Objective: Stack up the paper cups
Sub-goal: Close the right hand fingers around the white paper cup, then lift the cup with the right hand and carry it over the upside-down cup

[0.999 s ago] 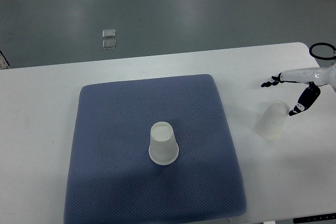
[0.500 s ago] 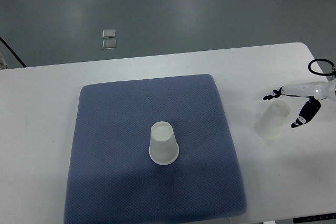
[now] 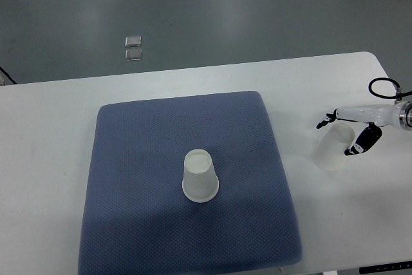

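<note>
the right hand (image 3: 353, 130) sits near the desk's (image 3: 51, 133) right edge, fingers (image 3: 325, 120) spread around a tilted paper cup (image 3: 333, 148), not clenched; another cup (image 3: 200, 176) stands inverted on the blue mat (image 3: 141, 159).

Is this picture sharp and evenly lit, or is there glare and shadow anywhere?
Top view: even, soft light; the white table looks bright and washed out, so the cup on the table nearly blends in; a darker band crosses the near part of the blue mat; the cup on the mat stays distinct; the fingers of the right robot hand look small and slightly soft.
</note>
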